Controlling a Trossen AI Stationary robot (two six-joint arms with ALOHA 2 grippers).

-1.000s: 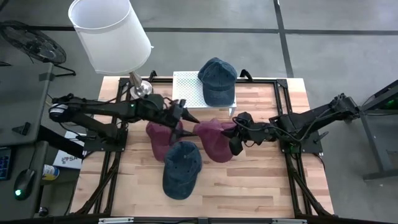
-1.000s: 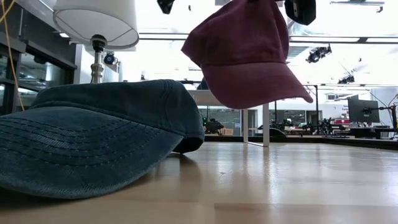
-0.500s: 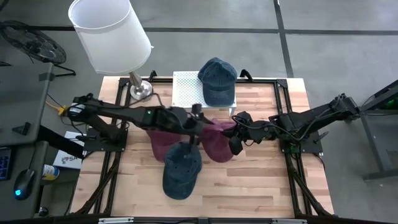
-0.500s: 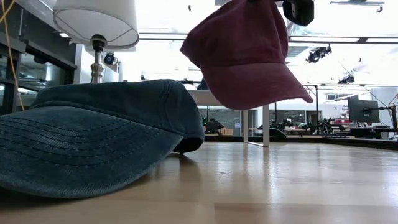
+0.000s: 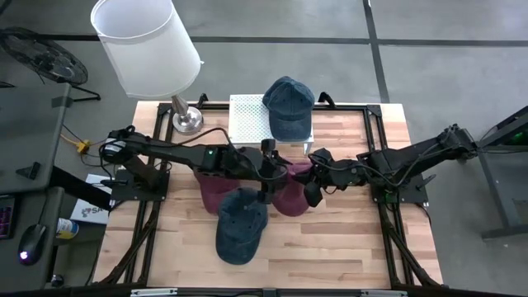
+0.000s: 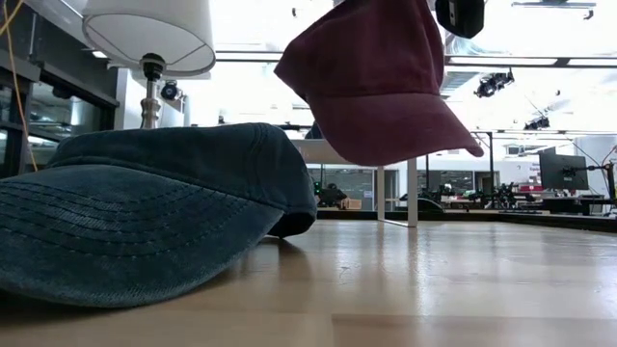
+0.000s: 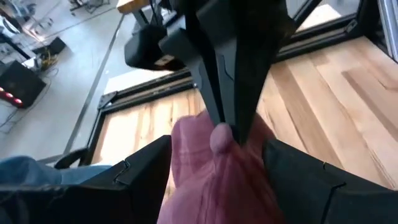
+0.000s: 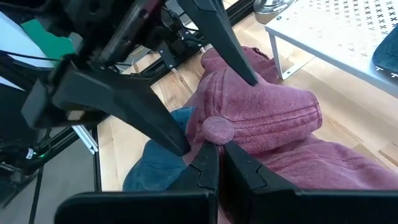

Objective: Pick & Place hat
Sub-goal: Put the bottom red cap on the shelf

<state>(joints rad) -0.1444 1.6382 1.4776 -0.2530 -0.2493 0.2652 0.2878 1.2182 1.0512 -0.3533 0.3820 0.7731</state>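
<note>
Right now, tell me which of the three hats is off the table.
The maroon hat: it hangs in the air, pinched by the right gripper. One blue hat lies on the table, the other blue hat on the white stand.

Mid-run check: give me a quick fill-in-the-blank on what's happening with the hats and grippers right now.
1. The hat held up off the table is the ____ one.
2. The right gripper is pinched on that hat's crown beside its top ____.
3. The blue hat at the table's far edge rests on a white perforated ____.
4. The second blue hat lies on the table in front of the ____ hat.

Missing words: maroon; button; stand; maroon
</note>
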